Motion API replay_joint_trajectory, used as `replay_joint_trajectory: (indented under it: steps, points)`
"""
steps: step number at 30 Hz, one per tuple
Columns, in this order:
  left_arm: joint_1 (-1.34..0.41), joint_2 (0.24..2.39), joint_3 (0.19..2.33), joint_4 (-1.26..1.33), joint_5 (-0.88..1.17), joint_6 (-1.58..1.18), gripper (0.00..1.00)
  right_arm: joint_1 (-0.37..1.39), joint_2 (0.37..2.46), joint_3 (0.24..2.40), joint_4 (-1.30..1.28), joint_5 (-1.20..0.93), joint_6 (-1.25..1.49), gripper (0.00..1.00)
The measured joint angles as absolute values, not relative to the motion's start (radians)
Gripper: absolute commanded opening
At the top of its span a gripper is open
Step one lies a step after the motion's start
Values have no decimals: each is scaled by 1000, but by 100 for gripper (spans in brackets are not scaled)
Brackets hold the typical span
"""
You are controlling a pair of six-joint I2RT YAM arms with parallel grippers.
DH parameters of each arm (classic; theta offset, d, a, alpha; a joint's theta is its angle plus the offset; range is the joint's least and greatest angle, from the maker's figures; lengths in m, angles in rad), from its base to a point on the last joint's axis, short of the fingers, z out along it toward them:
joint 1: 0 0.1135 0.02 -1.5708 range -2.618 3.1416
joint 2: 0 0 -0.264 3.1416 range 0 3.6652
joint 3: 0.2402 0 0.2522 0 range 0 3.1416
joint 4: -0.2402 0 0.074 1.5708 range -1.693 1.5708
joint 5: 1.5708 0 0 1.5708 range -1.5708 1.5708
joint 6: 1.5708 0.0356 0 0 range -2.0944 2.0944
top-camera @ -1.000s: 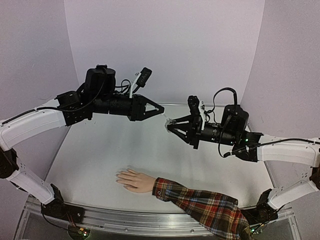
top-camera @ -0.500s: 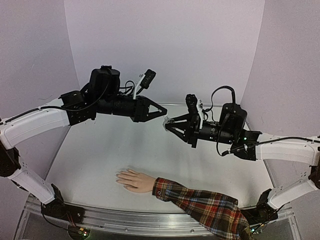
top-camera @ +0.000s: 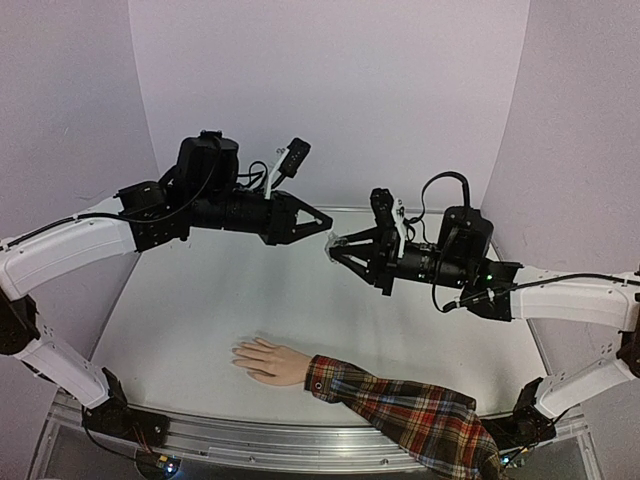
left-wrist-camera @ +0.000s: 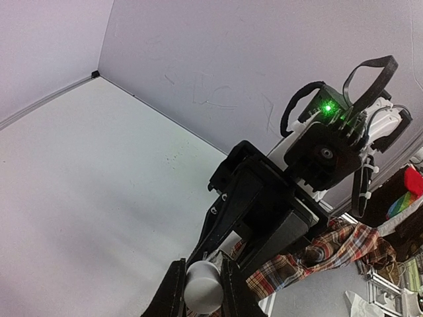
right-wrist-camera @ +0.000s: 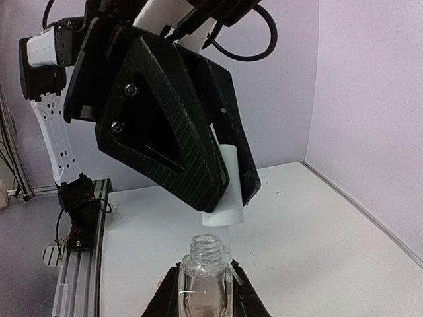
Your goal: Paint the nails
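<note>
A pale hand (top-camera: pixel 268 360) with spread fingers lies flat on the table, in a red plaid sleeve (top-camera: pixel 405 412). Its nails (top-camera: pixel 237 353) are too small to make out. My left gripper (top-camera: pixel 324 222) is shut on a white cap (left-wrist-camera: pixel 203 287), also in the right wrist view (right-wrist-camera: pixel 225 191). My right gripper (top-camera: pixel 334 246) is shut on a clear glass bottle (right-wrist-camera: pixel 206 281) with its neck open. The cap hangs just above and beside the bottle's neck, high above the table. A thin stem under the cap reaches down beside the neck.
Both arms meet in mid-air over the table's (top-camera: pixel 200 300) middle, behind the hand. Purple walls close in the back and sides. A metal rail (top-camera: pixel 250 440) runs along the near edge. The sleeve crosses the front right corner.
My left gripper has moved a little right. My right gripper has moved left with the bottle, so the two tips are closer. The hand has not moved.
</note>
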State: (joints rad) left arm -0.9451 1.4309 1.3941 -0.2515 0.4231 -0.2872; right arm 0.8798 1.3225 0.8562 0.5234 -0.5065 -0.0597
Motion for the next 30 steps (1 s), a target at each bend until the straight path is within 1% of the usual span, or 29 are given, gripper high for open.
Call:
replay_joint_trajectory:
  steps: [12, 30]
  points:
    - [-951, 1361, 1393, -252, 406, -288, 0, 882, 1322, 856, 530, -493, -60, 0]
    - [-955, 1373, 1391, -257, 374, -288, 0, 882, 1316, 856, 531, -490, -70, 0]
